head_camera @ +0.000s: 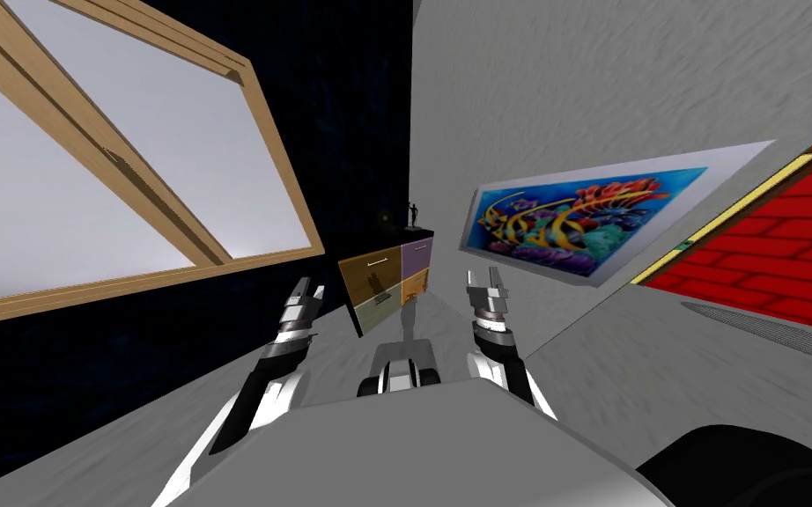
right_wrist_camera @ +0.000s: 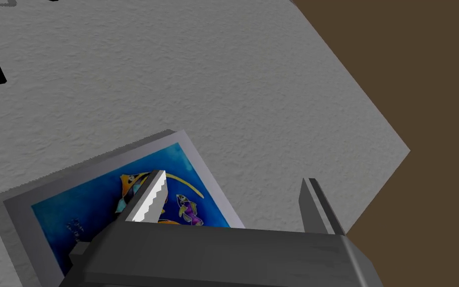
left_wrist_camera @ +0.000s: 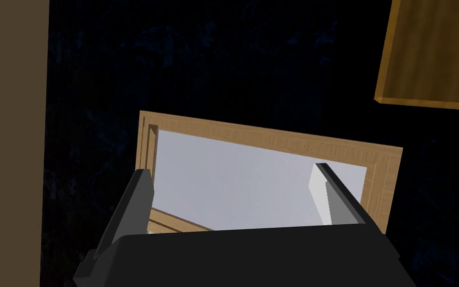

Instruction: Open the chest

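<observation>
Both grippers sit nearest you, raised side by side ahead of the torso: the left gripper (head_camera: 306,293) and the right gripper (head_camera: 487,283). Expect the main hazard in the approach. The chest (head_camera: 387,280) stands well apart from both, in the far corner where the dark wall meets the grey wall (head_camera: 572,106), so you must drive forward before either arm can reach it. With the arms carried out front, the fingers would likely strike the drawer fronts first if you close in too fast. The right arm also runs near the grey wall and its fish picture (head_camera: 572,220). The drawer handle (head_camera: 378,262) appears thin, so a misaligned grasp may slip off. A sharp pull could topple the small dark figurine (head_camera: 412,214) on top. Each gripper's fingers are spread wide, holding and touching nothing.
</observation>
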